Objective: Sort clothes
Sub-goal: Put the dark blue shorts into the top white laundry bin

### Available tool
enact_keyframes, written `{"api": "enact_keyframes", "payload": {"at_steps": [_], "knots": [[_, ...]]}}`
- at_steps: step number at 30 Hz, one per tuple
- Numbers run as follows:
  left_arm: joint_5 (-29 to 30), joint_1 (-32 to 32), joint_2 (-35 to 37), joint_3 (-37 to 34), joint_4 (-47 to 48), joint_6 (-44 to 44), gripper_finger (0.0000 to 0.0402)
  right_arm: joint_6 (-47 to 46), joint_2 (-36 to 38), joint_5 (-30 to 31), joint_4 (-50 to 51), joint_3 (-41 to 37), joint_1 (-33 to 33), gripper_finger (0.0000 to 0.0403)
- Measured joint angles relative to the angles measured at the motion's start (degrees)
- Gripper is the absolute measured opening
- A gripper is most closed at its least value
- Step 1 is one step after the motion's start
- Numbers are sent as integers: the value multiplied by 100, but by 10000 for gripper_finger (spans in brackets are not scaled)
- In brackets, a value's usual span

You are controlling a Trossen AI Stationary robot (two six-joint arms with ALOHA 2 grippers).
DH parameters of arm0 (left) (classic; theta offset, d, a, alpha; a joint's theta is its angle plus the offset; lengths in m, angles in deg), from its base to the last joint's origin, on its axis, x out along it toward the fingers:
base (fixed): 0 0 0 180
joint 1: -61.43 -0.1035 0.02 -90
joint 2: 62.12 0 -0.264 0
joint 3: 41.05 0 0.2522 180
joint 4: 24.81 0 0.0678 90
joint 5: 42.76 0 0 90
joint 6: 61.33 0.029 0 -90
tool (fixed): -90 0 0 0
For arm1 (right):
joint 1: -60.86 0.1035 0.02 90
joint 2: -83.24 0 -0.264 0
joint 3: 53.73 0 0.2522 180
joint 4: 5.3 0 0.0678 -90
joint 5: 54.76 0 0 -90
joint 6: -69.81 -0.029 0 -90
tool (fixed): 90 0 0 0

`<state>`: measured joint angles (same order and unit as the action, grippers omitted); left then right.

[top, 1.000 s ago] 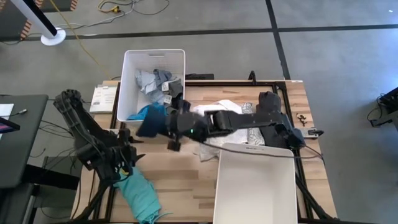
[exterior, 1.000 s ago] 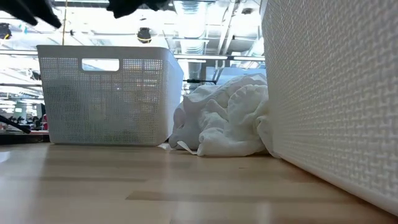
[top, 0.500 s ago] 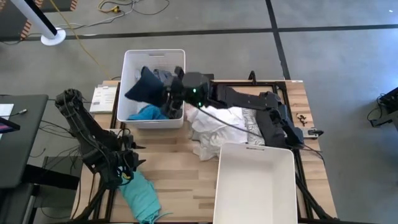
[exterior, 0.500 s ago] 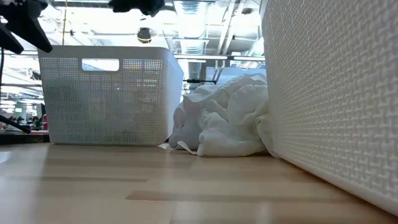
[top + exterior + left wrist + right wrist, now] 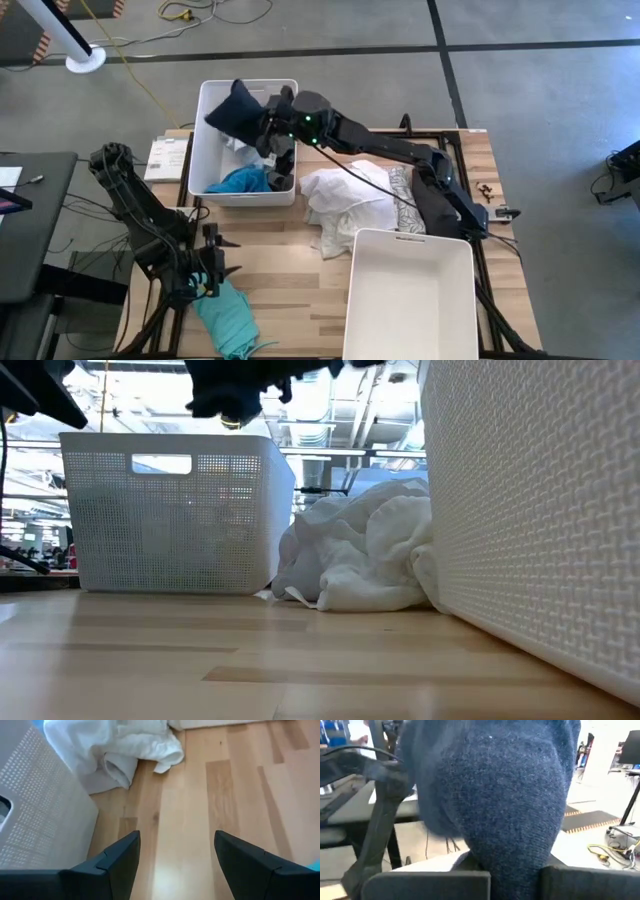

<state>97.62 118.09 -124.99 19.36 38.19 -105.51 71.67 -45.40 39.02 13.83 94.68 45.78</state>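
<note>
My right gripper (image 5: 268, 125) reaches over the white far-left bin (image 5: 208, 150) and is shut on a dark blue knitted garment (image 5: 237, 110), which fills the right wrist view (image 5: 495, 795) and shows above the bin in the low view (image 5: 225, 390). Blue and grey clothes (image 5: 240, 180) lie inside that bin. A white pile of clothes (image 5: 350, 205) rests on the table's middle. My left gripper (image 5: 212, 265) hangs open above the wood at the near left, beside a teal garment (image 5: 225, 312) that lies over the table's near edge. My right gripper pinches a bunched part of the dark blue garment (image 5: 515, 852) between its two fingers. The fingers are about level and come from the table's right side. The garment bulges out beyond the fingers and is clear above the bin's rim.
A second white bin (image 5: 410, 295) stands at the near right; its wall (image 5: 530, 510) fills the low view's right. A grey patterned cloth (image 5: 402, 190) lies beside the white pile. Bare wood (image 5: 200, 820) lies ahead of my left gripper, between the far-left bin's wall (image 5: 40, 810) and the white pile (image 5: 125, 745).
My right gripper has swung from over the table's middle toward the far left, carrying the dark blue garment to above the far-left bin. My left gripper has sunk a little toward the table beside the teal garment, its fingers still apart.
</note>
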Motion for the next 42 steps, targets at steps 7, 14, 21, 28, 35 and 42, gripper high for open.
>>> {"api": "enact_keyframes", "payload": {"at_steps": [7, 14, 21, 28, 35, 42], "knots": [[4, 0, -1, 0, -124, -140, 249, -40, -393, -3, -268, 4, -340, 39], [4, 0, 0, 0, -154, -240, 249, -121, -804, 49, -603, 7, -619, 39], [0, 0, 0, 0, -282, -229, 249, -473, -1179, 69, -783, 2, -849, 39], [-7, 0, 0, 0, -291, -234, 249, -443, -1235, 489, -485, 4, -969, 43], [-8, 0, 0, 0, -287, -217, 249, -203, -1230, 548, -368, 4, -965, 69], [-9, 0, 0, 4, -287, -216, 249, -136, -1228, 857, 36, 7, -902, 139]]}}
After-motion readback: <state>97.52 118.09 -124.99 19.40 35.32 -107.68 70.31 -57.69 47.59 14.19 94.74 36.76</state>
